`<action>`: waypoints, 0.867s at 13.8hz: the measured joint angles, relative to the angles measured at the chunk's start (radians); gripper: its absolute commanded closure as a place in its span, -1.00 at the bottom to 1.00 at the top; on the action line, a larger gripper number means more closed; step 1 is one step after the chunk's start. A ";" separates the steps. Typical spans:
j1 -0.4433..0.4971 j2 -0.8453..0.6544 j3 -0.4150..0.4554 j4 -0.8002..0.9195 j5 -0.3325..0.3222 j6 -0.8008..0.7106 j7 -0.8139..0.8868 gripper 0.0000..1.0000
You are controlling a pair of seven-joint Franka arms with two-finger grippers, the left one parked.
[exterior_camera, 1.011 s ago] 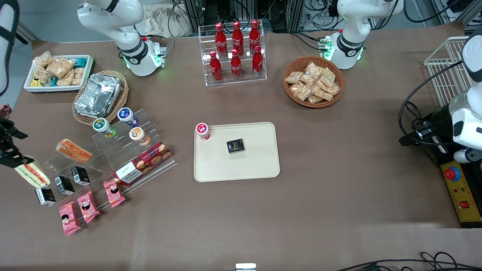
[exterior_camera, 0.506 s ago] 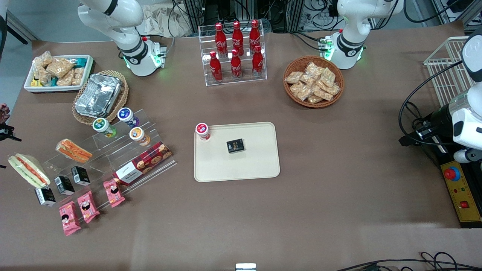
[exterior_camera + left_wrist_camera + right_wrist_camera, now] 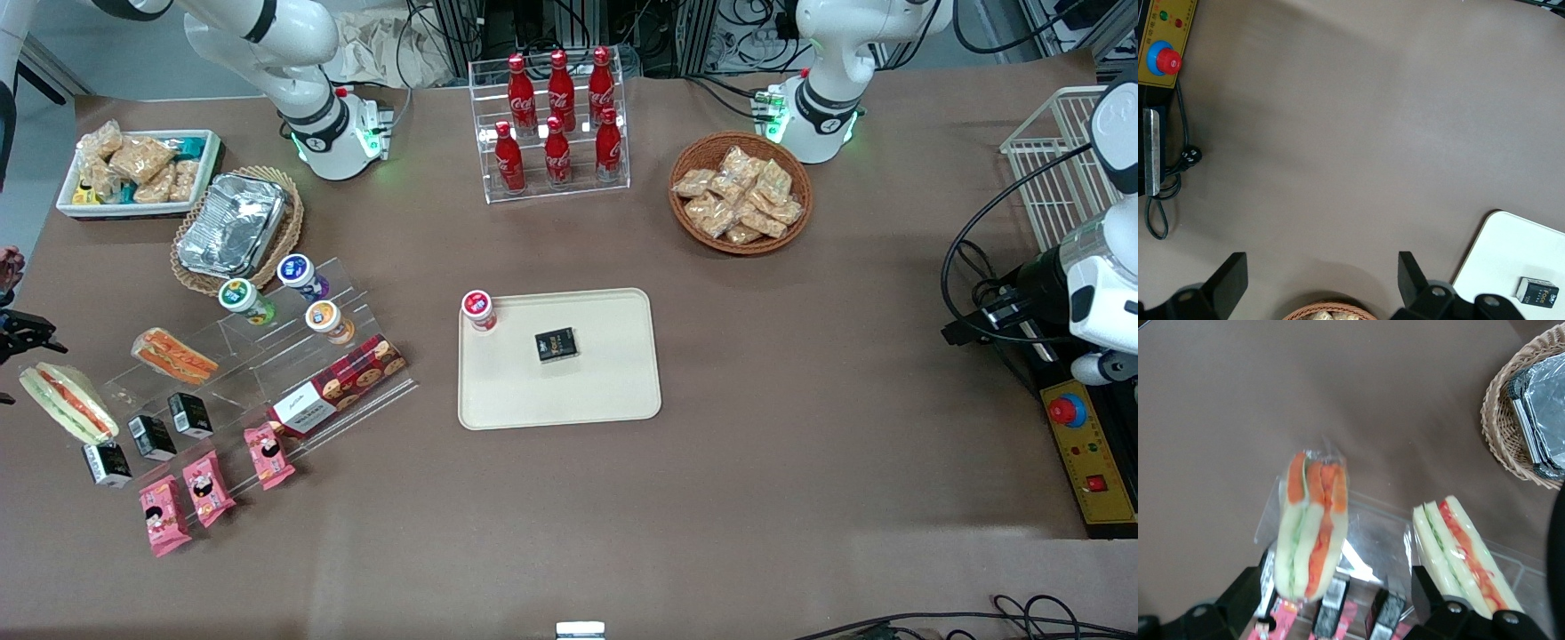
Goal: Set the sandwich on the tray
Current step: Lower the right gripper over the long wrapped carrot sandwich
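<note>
**Two fingers standing apart above the sandwich, nothing gripped**

We are finding the sandwich (image 3: pixel 67 404) at the working arm's end of the table (image 3: pixel 800 400), close to the table's edge. It is lying on the clear acrylic stepped stand (image 3: pixel 267 351). An oblong filled bun (image 3: pixel 173 356) is lying beside it on the same stand, apart from it. Small black cartons (image 3: pixel 151 436) are standing just beside the sandwich, nearer the front camera.

A narrow strip of bare brown tabletop is lying between the stand and the tray (image 3: pixel 605 391). The tray is sitting mid-table, well apart from the sandwich. It is carrying a red-capped cup (image 3: pixel 478 309) at one corner and a small black box (image 3: pixel 556 345) near its middle. Most of its surface is showing bare.

We are seeing the gripper (image 3: pixel 1335 583) hovering above the sandwich at the table's edge. Its fingers (image 3: pixel 1245 587) are standing wide apart, with nothing clamped between them. Neither finger is touching the wrapper.

The sandwich is showing as pale bread in soft layers, with orange-red and green filling, under a crinkled clear wrap. The tray is looking like smooth cream plastic, rectangular, with rounded corners and a low rim. A wicker basket holding a crumpled foil container (image 3: pixel 233 227) is sitting farther from the front camera than the stand.
</note>
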 measured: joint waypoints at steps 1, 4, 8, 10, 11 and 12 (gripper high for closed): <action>-0.006 0.010 0.000 0.000 0.001 0.006 0.003 -1.00; -0.020 0.029 0.000 0.000 0.002 0.029 0.014 -1.00; -0.037 0.058 0.000 0.000 0.004 0.062 0.018 -1.00; -0.037 0.074 0.000 -0.001 0.016 0.073 0.020 -0.98; -0.038 0.083 0.000 -0.002 0.030 0.074 0.020 -0.95; -0.038 0.093 0.000 -0.005 0.042 0.077 0.021 -0.87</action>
